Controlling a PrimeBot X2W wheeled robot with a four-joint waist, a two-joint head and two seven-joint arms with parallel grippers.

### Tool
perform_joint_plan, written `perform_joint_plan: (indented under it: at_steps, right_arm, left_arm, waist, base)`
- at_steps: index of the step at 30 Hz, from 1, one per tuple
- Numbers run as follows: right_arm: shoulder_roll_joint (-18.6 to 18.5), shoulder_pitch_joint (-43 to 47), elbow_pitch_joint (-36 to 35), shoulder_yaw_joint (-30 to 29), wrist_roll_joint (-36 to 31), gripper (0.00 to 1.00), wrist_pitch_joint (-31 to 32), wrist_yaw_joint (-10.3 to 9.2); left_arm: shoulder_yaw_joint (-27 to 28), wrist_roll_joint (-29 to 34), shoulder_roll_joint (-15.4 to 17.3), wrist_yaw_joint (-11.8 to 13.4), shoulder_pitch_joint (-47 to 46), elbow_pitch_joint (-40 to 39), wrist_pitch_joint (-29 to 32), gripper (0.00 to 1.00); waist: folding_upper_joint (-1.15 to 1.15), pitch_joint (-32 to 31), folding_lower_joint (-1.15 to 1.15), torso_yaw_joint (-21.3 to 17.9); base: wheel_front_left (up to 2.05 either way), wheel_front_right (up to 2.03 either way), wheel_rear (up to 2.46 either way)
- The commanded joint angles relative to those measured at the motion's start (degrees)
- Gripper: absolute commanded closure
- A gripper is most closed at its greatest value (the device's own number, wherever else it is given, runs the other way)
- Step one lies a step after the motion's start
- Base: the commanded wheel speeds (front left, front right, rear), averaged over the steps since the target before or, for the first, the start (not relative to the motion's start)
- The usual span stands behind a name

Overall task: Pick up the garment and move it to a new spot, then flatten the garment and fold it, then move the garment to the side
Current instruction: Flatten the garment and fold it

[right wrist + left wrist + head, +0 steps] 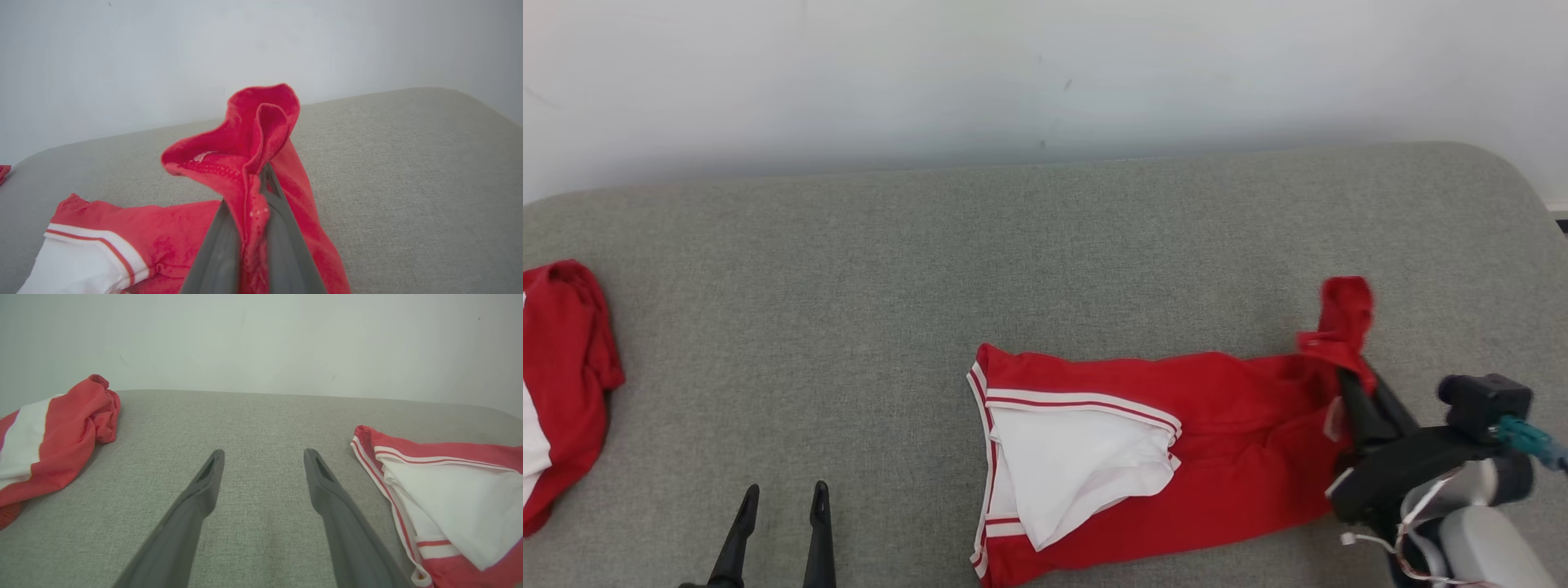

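A red garment (1225, 425) with white panels and striped trim lies spread across the grey cushion, from its middle to the right. My right gripper (1354, 377) is shut on the garment's right end, and a red flap (249, 139) of cloth stands up above the pinching fingers (282, 228). The trimmed left end (441, 498) of the garment rests flat. My left gripper (783, 492) is open at the lower left, apart from the cloth, with bare cushion between its fingers (204, 486).
A second red and white garment (560, 384) lies crumpled at the cushion's far left edge (53, 433). The grey cushion (849, 310) ends at a pale wall behind and rounds off at the right.
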Motion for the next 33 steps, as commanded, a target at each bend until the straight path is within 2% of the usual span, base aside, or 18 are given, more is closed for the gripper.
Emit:
perform_joint_plan:
  at_steps: [1,7,14,21,33]
  right_arm:
    - [1.53,1.13,-2.91,0.93,-0.44,1.00,1.44,-0.16]
    - [7.48,2.99,-12.59,5.33,-1.89,1.00,6.68,-0.16]
    - [13.01,2.33,-15.46,10.80,-3.93,1.00,9.06,-0.16]
    - [14.62,-0.49,-9.93,13.19,-4.27,1.00,8.89,-0.16]
    - [14.70,-5.98,2.78,19.95,0.53,1.00,3.79,-0.16]
  left_arm:
    - [0.03,-0.33,-0.08,-0.24,-0.48,0.13,-0.10,0.00]
    - [-0.40,-0.57,-0.08,-0.31,-1.28,0.69,-0.10,0.00]
    - [-0.97,-0.96,-0.07,-0.36,-2.39,1.57,-0.10,0.00]
    - [-1.40,-1.48,-0.07,-0.27,-3.45,2.54,-0.10,0.00]
    - [-3.27,-2.43,-0.08,-0.13,-4.34,3.91,-0.10,0.00]
  waist:
    - [0.00,0.16,0.00,0.11]
    - [0.00,0.59,0.00,1.02]
    - [0.00,1.18,0.00,2.84]
    - [0.00,1.85,0.00,4.59]
    - [0.00,2.14,0.00,7.04]
  base:
    - [0.00,0.00,0.00]
    - [0.00,0.00,0.00]
    - [0.00,0.00,0.00]
    - [0.00,0.00,0.00]
    - [0.00,0.00,0.00]
